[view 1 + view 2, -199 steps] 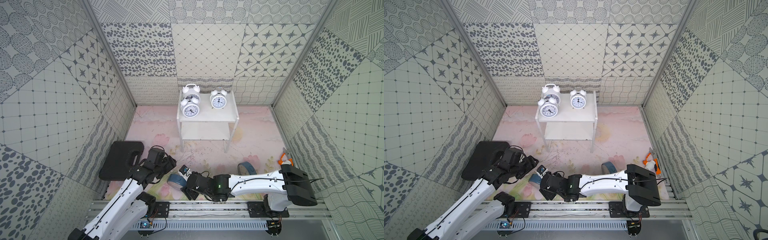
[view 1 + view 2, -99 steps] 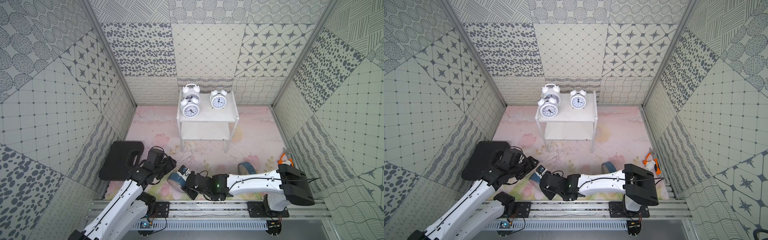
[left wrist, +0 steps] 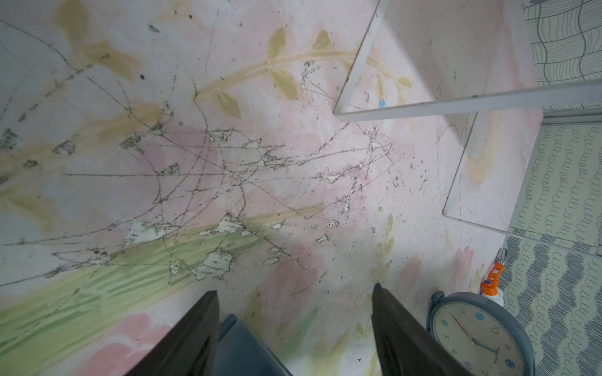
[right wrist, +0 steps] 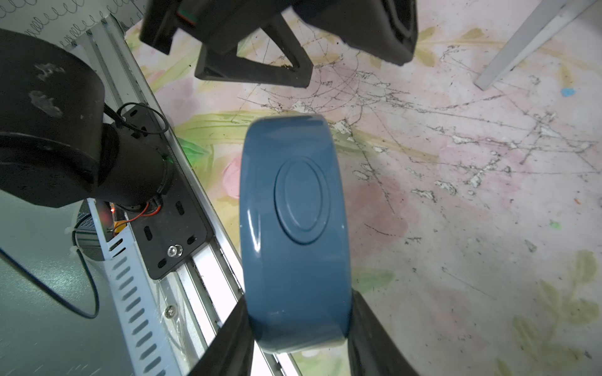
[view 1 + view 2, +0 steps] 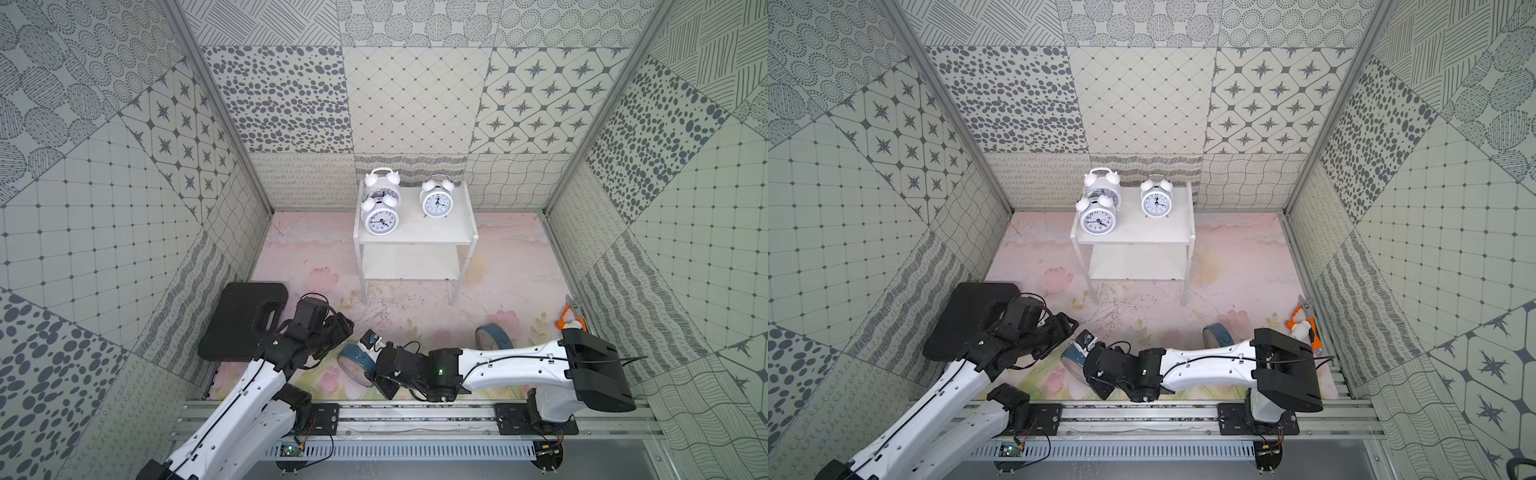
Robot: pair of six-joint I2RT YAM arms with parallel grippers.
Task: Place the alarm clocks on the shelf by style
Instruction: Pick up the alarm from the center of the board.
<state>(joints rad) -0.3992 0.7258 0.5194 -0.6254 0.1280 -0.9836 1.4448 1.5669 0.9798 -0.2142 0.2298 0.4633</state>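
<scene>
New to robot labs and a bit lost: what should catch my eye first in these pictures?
Three white twin-bell clocks stand on the top board of the small white shelf at the back. Near the front rail, the right tool grips a blue clock, with the left tool open close beside it. A second blue clock stands on the floral floor farther right.

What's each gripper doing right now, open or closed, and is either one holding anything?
Left gripper: open, holding nothing.
Right gripper: closed on the blue clock.
</scene>
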